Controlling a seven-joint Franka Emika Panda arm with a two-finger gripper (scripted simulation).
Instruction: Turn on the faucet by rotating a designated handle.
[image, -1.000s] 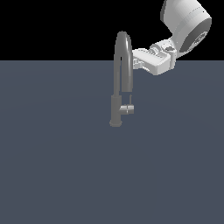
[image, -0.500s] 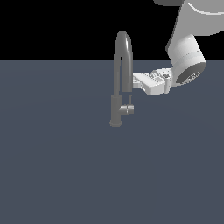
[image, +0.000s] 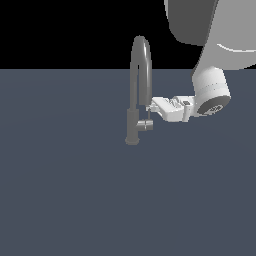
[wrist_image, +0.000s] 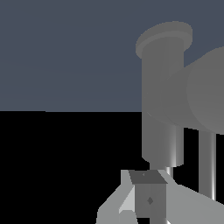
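Note:
The dark-grey gooseneck faucet (image: 138, 75) rises from its thicker column (image: 132, 129) in the exterior view. The small silver handle (image: 145, 125) sticks out of the column toward the exterior view's right, and its thin lever (image: 149, 114) points up. My white gripper (image: 152, 106) comes in from the exterior view's right. Its tips are at the top of the lever, just beside the spout tube, and the fingers look closed together on nothing. In the wrist view the column (wrist_image: 162, 105), the handle stub (wrist_image: 205, 98) and the lever (wrist_image: 206, 166) are close beyond my fingertips (wrist_image: 148, 199).
A flat blue-grey surface (image: 75, 190) carries the faucet. My white forearm and wrist (image: 212, 90) hang over the exterior view's upper right.
My arm has come down and my gripper has dropped from near the spout's arch to the height of the handle's lever. The faucet and handle have not moved.

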